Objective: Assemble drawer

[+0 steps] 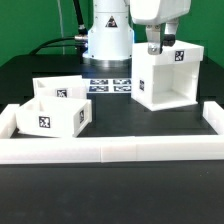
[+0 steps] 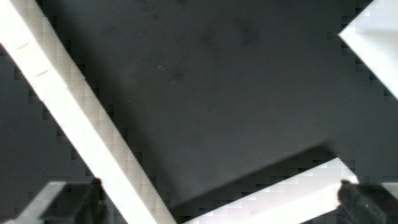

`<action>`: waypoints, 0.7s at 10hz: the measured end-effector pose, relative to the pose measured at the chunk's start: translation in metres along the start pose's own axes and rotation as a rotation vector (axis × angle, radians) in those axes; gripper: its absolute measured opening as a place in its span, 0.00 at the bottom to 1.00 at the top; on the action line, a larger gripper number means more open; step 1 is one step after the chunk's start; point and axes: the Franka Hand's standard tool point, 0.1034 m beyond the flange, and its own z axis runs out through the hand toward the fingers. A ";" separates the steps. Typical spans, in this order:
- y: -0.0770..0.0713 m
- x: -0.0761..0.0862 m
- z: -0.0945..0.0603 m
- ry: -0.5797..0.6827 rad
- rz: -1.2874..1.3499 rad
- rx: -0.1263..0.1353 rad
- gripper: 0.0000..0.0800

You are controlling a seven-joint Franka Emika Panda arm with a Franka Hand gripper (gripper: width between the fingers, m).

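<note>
The tall white drawer casing [image 1: 165,78] stands upright at the exterior view's right, open side toward the camera, with a tag on its upper right. Two shallow white trays sit at the left, one in front [image 1: 55,116] and one behind it [image 1: 62,91]. My gripper [image 1: 155,47] hangs in front of the casing, open and empty. In the wrist view my gripper [image 2: 210,206] has its fingertips [image 2: 365,200] far apart, with a narrow white edge [image 2: 80,110] running slantwise between them over the black table. I cannot tell which part that edge belongs to.
A long low white border rail [image 1: 110,150] runs along the front and turns back at both sides. The marker board [image 1: 110,85] lies flat in front of the robot base [image 1: 108,40]. The table is black.
</note>
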 end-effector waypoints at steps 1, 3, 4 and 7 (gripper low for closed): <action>0.000 0.000 0.000 -0.001 -0.003 -0.001 0.81; 0.000 0.000 0.000 -0.001 -0.003 -0.001 0.81; 0.000 0.000 0.000 -0.001 -0.003 -0.001 0.81; -0.017 0.000 -0.011 0.001 0.075 -0.012 0.81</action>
